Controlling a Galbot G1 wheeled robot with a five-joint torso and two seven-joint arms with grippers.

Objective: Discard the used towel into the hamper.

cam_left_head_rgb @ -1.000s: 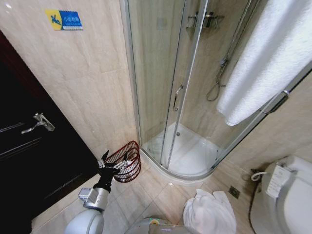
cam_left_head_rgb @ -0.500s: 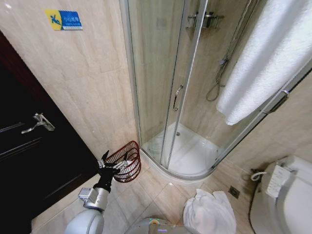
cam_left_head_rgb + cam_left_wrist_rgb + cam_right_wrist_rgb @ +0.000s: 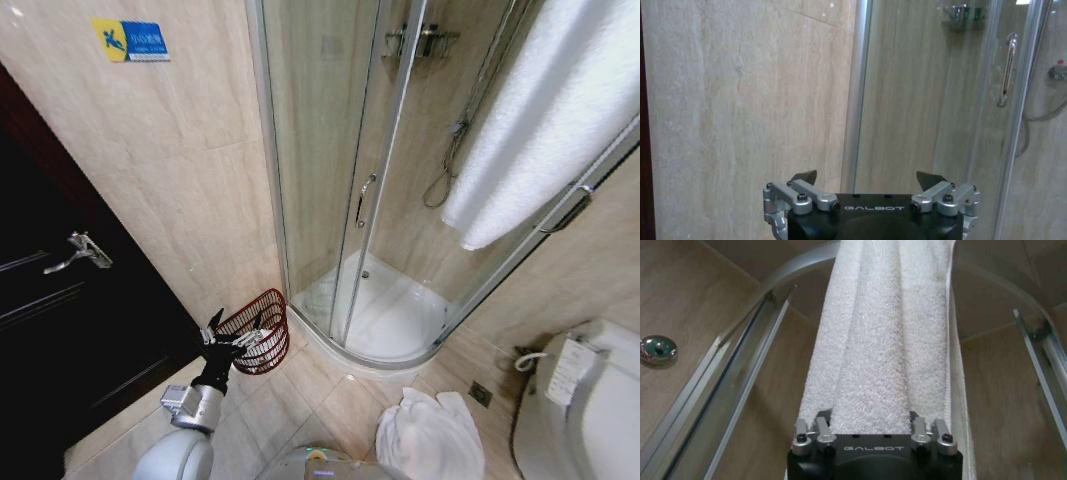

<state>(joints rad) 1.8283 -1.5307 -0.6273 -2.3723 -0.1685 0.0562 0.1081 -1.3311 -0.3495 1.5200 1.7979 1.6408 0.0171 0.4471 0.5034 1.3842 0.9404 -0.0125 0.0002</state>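
Observation:
A long white towel (image 3: 883,340) hangs away from my right gripper (image 3: 870,426), which is still closing on it; the fingertips are on either side of the cloth. In the head view the same towel (image 3: 545,120) stretches across the upper right, in front of the shower glass. The hamper (image 3: 258,330), a small dark red wire basket, stands on the floor tiles against the wall beside the shower. My left gripper (image 3: 232,335) hovers open just in front of the hamper's rim, holding nothing. From the left wrist, that gripper (image 3: 867,176) faces the beige wall and the shower frame.
A curved glass shower enclosure (image 3: 370,200) with a white tray fills the middle. A crumpled white cloth (image 3: 430,438) lies on the floor near my base. A toilet (image 3: 590,400) stands at the right and a dark door (image 3: 60,300) at the left.
The hanging towel has shifted very slightly in the head view. The left arm and the hamper have stayed put.

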